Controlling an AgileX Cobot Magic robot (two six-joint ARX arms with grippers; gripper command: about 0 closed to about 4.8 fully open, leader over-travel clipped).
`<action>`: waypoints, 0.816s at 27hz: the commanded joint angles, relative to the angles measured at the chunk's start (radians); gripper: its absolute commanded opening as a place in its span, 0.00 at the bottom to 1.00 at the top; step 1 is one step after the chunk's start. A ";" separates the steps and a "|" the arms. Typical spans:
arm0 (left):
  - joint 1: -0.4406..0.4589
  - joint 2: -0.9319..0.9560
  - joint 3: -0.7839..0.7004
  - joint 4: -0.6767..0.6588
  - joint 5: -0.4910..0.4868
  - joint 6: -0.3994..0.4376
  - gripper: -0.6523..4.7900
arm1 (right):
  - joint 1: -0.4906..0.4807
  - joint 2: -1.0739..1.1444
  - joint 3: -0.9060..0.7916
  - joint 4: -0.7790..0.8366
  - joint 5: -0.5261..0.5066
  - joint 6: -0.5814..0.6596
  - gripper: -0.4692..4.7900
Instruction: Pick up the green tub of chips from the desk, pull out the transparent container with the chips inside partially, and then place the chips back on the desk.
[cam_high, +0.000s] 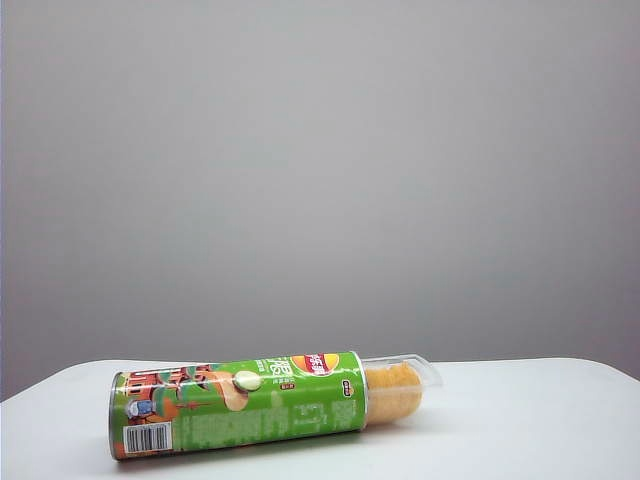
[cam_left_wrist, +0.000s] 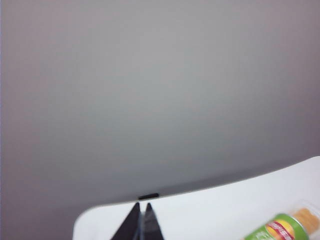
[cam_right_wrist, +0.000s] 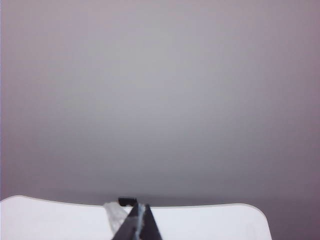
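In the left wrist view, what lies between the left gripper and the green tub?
Only bare white desk lies between the shut left gripper and the green tub of chips in that view.

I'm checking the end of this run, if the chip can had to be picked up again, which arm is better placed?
Probably left: the green tub of chips lies left of the desk's middle. Both the left gripper and right gripper are shut, empty.

You have a plain white desk (cam_high: 540, 420) with rounded corners, set before a grey wall. Lying on its side on it is the green tub (cam_high: 240, 403), barcode end toward the left of the exterior view, open end toward the right. The clear container (cam_high: 410, 372) sticks partly out of that open end, with the chips (cam_high: 393, 392) stacked inside it.
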 joint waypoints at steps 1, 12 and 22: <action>0.000 0.011 -0.037 0.024 0.020 -0.005 0.11 | -0.009 0.005 -0.040 0.032 0.004 0.004 0.09; 0.023 0.009 -0.160 0.046 0.008 0.014 0.11 | -0.017 0.005 -0.221 0.085 0.043 0.022 0.09; 0.094 0.009 -0.185 -0.050 -0.002 0.011 0.12 | -0.058 0.005 -0.230 -0.005 0.019 0.025 0.09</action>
